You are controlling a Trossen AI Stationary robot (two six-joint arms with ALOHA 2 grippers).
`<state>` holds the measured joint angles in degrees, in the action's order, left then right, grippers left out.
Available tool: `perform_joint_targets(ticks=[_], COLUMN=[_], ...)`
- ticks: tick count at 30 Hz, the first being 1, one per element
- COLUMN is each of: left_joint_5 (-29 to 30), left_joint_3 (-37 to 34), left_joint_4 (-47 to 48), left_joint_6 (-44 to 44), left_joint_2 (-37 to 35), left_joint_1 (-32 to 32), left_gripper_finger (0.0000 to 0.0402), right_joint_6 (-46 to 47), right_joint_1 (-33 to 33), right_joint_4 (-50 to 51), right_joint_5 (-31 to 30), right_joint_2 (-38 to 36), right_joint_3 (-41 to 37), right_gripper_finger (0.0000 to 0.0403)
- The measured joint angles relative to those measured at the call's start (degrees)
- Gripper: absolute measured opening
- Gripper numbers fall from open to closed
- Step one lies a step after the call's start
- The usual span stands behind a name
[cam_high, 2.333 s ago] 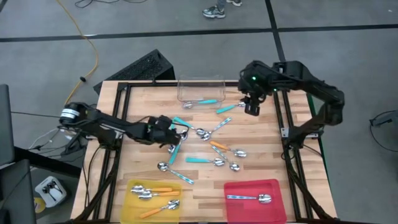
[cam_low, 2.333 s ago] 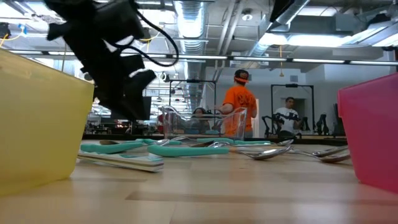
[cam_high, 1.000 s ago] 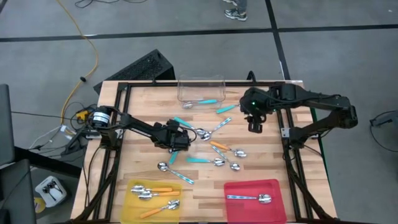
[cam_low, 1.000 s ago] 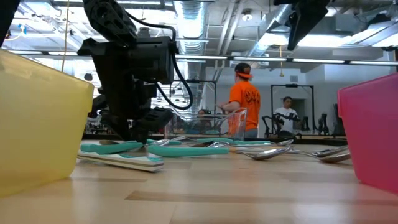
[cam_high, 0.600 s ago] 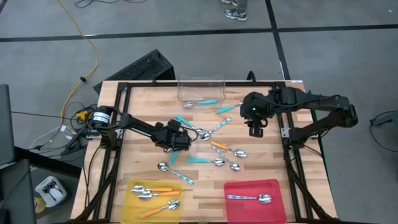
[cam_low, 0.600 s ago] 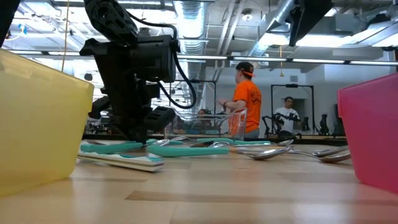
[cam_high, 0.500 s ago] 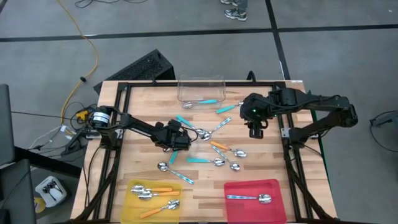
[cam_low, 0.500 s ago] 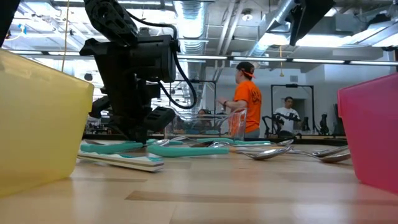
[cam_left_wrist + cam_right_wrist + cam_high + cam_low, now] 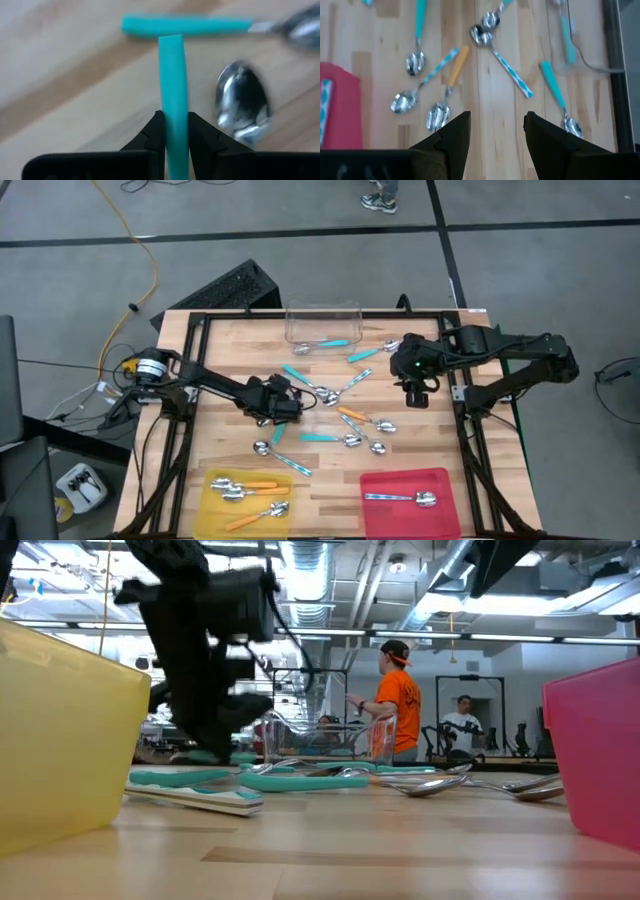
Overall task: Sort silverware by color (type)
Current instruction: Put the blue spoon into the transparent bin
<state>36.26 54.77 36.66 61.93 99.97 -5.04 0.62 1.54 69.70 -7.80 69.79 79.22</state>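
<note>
Your two arms are dark, jointed and glossy black; a green light glows on the right arm's wrist housing just behind the right tool (image 9: 418,393) (cables trail from the left arm's base).

Teal-handled spoon (image 9: 172,95) (solid colour); yellow tray (image 9: 216,480); red tray (image 9: 450,505); clear tub (image 9: 322,323).

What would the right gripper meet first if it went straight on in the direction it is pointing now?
Probably bare table: the open right gripper points at wood between the orange-handled spoon and a teal-patterned spoon. Depth is unclear.
</note>
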Motion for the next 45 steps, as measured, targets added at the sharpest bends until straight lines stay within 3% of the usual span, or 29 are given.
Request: perform_joint_targets(ticks=[7, 10, 14, 20, 27, 31, 34, 40, 45], left_joint_5=[6.0, 10.8, 15.6, 14.4, 5.8, -6.6, -17.7, -39.4, -47.0], left_joint_3=[0.0, 0.0, 0.1, 0.2, 0.2, 0.2, 0.2, 0.2, 0.2], left_joint_4=[-4.3, -10.4, -17.6, -31.6, -46.9, -51.8, -53.5, -53.3, -53.5], left_joint_6=[-5.8, -11.1, -19.9, -37.0, -54.6, -60.5, -61.4, -61.3, -62.3], left_joint_2=[-7.1, -10.4, -14.2, -16.8, -16.4, -16.4, -16.4, -16.4, -16.4], left_joint_1=[-3.2, -6.6, -10.9, -14.4, -14.8, -13.3, -11.4, -7.9, -6.3], left_gripper_finger=[0.0037, 0.0037, 0.0037, 0.0037, 0.0038, 0.0038, 0.0041, 0.0041, 0.0041], right_joint_6=[-7.9, -12.8, -11.8, -11.3, -16.8, -17.2, -17.7, -17.8, -20.5], right_joint_1=[3.6, 6.7, 7.4, 7.6, 7.4, 7.3, 7.3, 8.2, 10.1], right_joint_4=[-9.5, -19.6, -31.4, -55.5, -84.3, -96.6, -101.4, -101.3, -107.4], right_joint_5=[0.9, 1.7, 1.4, 2.0, 3.6, 5.9, 8.9, 9.4, 10.0], right_joint_2=[-5.0, -10.4, -17.9, -24.0, -21.5, -17.7, -14.2, -9.8, -5.5], right_joint_3=[-2.4, -8.6, -18.5, -33.2, -47.2, -50.7, -51.1, -50.9, -50.9], right_gripper_finger=[0.0205, 0.0205, 0.0205, 0.0205, 0.0205, 0.0205, 0.0205, 0.0205, 0.0211])
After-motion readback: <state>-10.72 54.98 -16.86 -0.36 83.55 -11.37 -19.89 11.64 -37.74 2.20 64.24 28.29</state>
